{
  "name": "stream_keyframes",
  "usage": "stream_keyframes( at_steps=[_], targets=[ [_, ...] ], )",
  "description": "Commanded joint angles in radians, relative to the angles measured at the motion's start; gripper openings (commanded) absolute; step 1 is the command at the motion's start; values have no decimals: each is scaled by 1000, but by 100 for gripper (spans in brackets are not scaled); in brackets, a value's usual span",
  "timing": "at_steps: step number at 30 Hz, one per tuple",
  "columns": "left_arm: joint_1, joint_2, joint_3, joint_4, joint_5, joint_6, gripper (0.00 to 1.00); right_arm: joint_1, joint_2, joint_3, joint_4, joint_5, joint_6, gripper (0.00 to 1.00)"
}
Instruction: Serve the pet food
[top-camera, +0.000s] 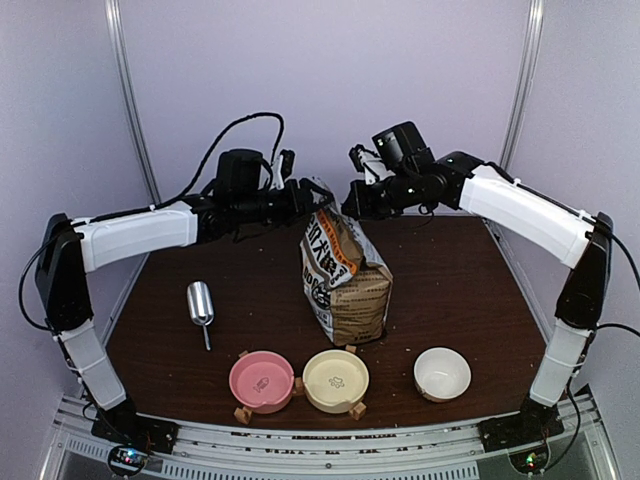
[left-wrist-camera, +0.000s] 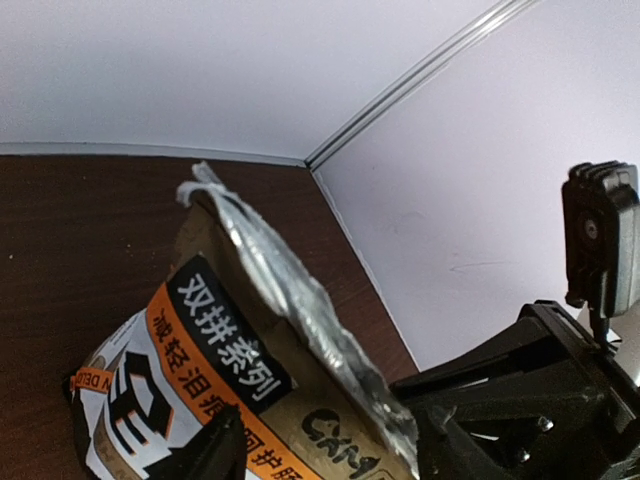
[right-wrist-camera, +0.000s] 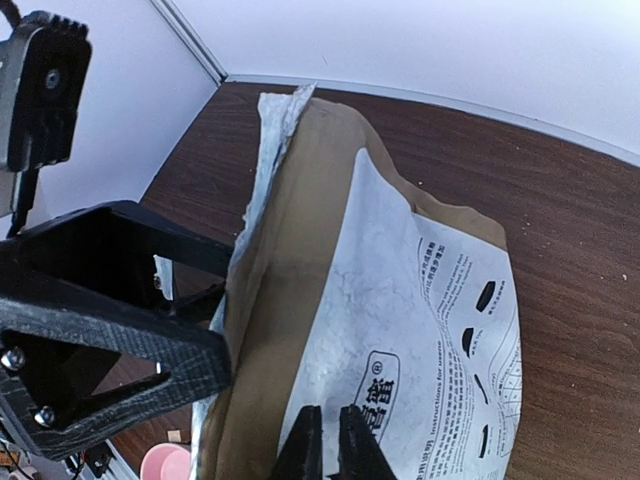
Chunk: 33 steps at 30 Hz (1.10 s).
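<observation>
The bag (top-camera: 343, 275) stands upright at the middle of the surface (top-camera: 455, 290). The scoop (top-camera: 200, 304) lies well to its left. In front of the bag sit the left bowl (top-camera: 262, 381) and the middle bowl (top-camera: 336, 381), side by side. The right bowl (top-camera: 442, 373) sits apart from them.

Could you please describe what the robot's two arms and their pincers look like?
The left arm and right arm have smooth white shell links joined by black joints, ending in black wrists with boxy black cameras. The left pincer and right pincer are matte black and angular. Black cables loop off the arms. The bases show small lit indicators.
</observation>
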Motion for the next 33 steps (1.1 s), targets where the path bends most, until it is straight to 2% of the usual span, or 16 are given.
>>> stream_keyframes(
  at_steps=[1, 5, 10, 16, 33],
  targets=[
    [15, -96, -46, -2, -58, 29, 66, 36, -44, 78, -85, 85, -50, 15],
    [26, -152, -86, -1, -78, 34, 77, 63, -25, 144, -132, 134, -72, 26],
    [30, -162, -88, -16, -81, 38, 78, 95, 31, 243, -209, 229, -99, 32],
    [30, -158, -89, -14, -71, 36, 75, 111, 84, 333, -255, 310, -105, 27],
    [29, -150, -89, -3, -54, 34, 70, 121, 181, 429, -286, 344, -119, 21]
  ],
)
